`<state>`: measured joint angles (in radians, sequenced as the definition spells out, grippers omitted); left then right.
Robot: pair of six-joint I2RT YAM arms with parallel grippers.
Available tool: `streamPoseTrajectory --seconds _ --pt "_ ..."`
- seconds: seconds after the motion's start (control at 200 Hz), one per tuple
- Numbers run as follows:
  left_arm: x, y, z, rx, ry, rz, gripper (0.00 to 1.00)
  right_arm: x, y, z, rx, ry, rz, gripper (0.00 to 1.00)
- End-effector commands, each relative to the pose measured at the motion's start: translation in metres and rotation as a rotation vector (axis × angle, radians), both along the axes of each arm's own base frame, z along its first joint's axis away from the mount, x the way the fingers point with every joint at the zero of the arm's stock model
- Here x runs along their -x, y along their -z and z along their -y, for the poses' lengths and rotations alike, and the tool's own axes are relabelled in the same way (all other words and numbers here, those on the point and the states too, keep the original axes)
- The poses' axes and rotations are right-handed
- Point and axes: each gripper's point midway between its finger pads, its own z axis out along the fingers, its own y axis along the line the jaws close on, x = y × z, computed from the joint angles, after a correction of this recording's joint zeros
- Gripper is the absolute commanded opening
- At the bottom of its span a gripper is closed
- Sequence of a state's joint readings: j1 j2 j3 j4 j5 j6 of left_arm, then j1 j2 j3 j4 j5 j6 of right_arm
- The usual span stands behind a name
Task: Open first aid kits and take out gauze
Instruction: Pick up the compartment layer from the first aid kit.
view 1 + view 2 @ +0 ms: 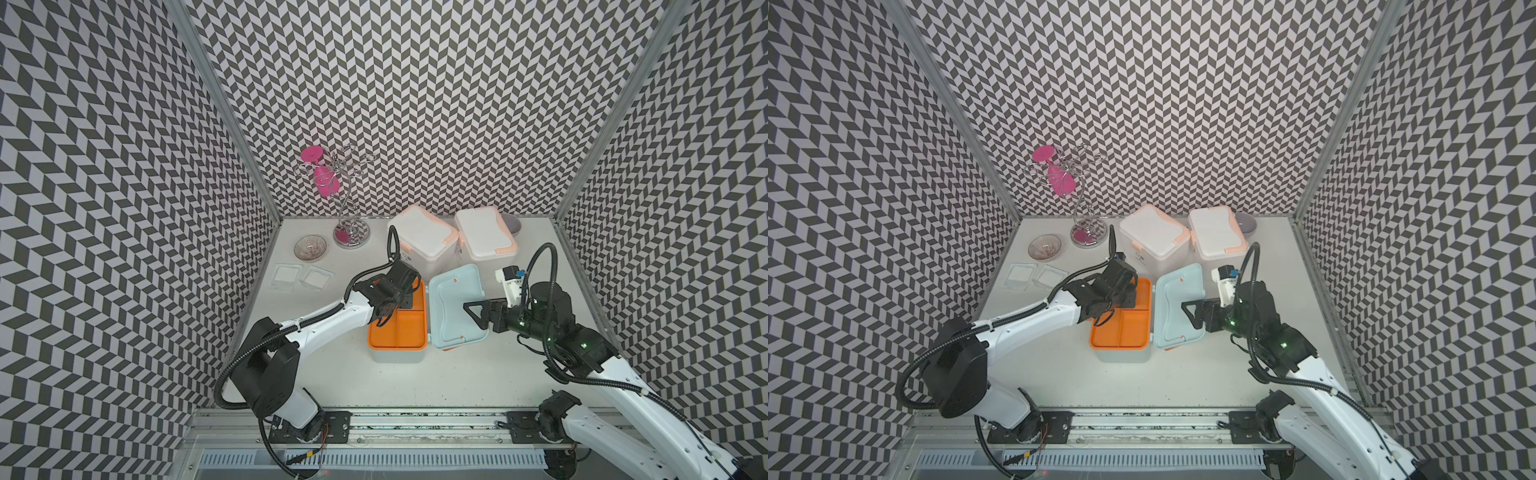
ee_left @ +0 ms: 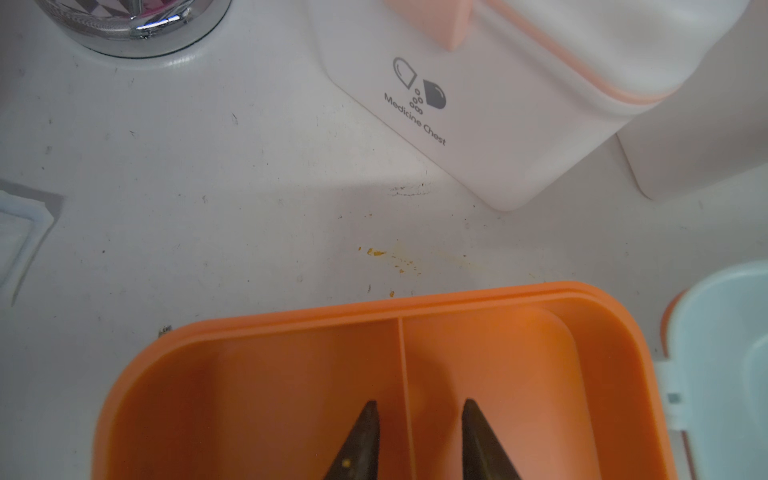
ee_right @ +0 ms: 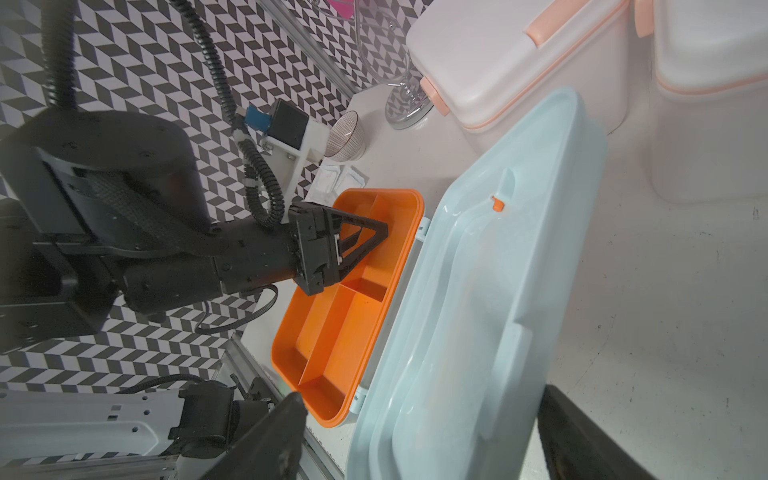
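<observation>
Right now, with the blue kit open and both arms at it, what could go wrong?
The left tool straddles the divider of the orange tray; closing may pinch the divider and drag the tray up. The right tool is at the open blue lid; if it backs off, the lid might swing down away from the tray.

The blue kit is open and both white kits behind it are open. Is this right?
No. The pale blue kit is open, but the white Medicine Chest kit and the white kit beside it are shut, as both top views show.
</observation>
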<state>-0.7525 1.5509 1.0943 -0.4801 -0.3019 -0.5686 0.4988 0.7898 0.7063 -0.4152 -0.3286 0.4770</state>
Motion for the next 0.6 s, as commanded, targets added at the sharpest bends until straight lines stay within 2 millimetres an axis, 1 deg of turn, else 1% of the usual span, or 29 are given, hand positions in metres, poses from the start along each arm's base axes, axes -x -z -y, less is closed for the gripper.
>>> streamPoseTrajectory --seconds 0.0,0.17,0.255,0.386,0.596 --pt "0.004 0.009 -0.002 -0.035 -0.005 -0.035 0.25 -0.009 -0.017 -0.002 -0.034 0.016 0.06 0.85" --pt "-0.002 0.005 0.001 -0.034 -0.013 -0.026 0.09 -0.012 -0.018 -0.005 -0.049 0.009 0.057 0.85" --pt "-0.006 0.004 0.004 -0.032 -0.016 -0.023 0.01 -0.014 -0.022 -0.008 -0.062 0.005 0.064 0.85" --pt "-0.013 -0.002 0.009 -0.027 -0.022 -0.007 0.0 -0.017 -0.027 -0.009 -0.066 0.011 0.074 0.85" --pt "-0.019 -0.031 0.018 0.034 -0.016 0.035 0.0 -0.024 -0.03 -0.009 -0.062 0.027 0.078 0.86"
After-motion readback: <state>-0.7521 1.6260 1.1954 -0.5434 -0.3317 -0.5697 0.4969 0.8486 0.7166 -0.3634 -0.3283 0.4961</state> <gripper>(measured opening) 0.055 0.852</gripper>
